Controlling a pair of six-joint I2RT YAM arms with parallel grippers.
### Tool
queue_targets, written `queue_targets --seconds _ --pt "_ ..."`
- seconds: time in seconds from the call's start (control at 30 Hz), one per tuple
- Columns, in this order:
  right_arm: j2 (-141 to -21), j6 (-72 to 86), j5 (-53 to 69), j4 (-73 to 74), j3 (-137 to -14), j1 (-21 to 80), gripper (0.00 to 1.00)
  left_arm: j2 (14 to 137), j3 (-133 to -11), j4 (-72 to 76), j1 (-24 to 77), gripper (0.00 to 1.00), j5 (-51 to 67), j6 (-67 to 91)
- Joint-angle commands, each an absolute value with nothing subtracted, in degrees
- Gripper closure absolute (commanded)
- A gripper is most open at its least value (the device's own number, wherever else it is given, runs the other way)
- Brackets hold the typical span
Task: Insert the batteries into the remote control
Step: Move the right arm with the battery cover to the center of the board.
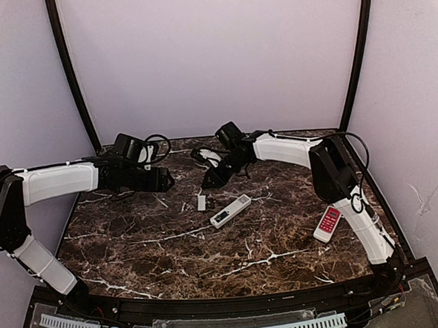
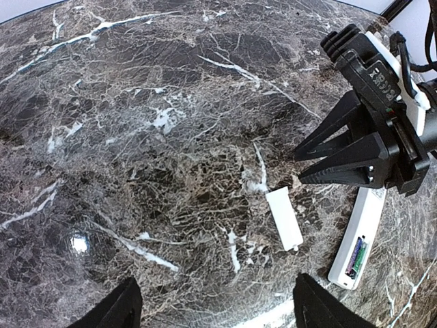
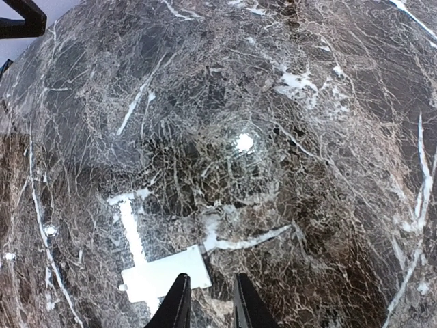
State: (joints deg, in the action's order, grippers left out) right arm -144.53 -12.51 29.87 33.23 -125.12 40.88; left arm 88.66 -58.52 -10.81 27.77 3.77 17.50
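The right gripper (image 3: 209, 283) hovers with its jaws narrowed to a slim gap, holding nothing. The small flat white rectangular cover (image 3: 167, 277) lies just beside one fingertip, not between them. The left gripper (image 2: 217, 281) gapes wide and empty. The long slim white remote control (image 2: 364, 219) lies near the right jaws, and the bluish cylindrical batteries (image 2: 356, 256) look seated in it. The right jaws should probably centre across the cover's narrow width.

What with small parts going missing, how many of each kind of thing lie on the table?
Remotes: 2, the white remote and the red-and-white remote
Battery cover: 1
Batteries: 1 seen for sure in the white remote's open compartment; whether there are more cannot be told
Total: 4 seen
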Motion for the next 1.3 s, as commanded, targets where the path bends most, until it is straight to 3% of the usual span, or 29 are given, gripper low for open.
queue_targets --seconds 0.0,0.37,0.7,0.83,1.07,1.27 --pt "-147.4 -11.3 32.8 31.8 -128.2 41.5 0.8 86.7 -56.9 -10.4 27.3 0.23 3.8 18.4" --pt "-148.9 -10.7 35.1 32.3 -125.8 41.9 0.83 85.7 -56.3 -11.0 26.9 0.23 3.1 18.1" --pt "-138.7 -6.8 37.6 28.2 -108.4 44.1 0.95 84.2 -53.9 -11.3 26.3 0.23 1.7 18.5" --pt "-134.2 -3.5 37.4 25.2 -100.5 46.0 0.94 84.1 -52.3 -11.1 26.2 0.24 3.0 18.8" --pt "-133.1 5.5 31.7 23.7 -99.3 46.1 0.82 84.2 -47.8 -7.4 26.1 0.24 7.4 19.9" --pt "-134.7 2.7 25.7 28.8 -102.6 46.7 0.9 83.4 -46.3 -6.7 26.2 0.25 8.0 19.8"
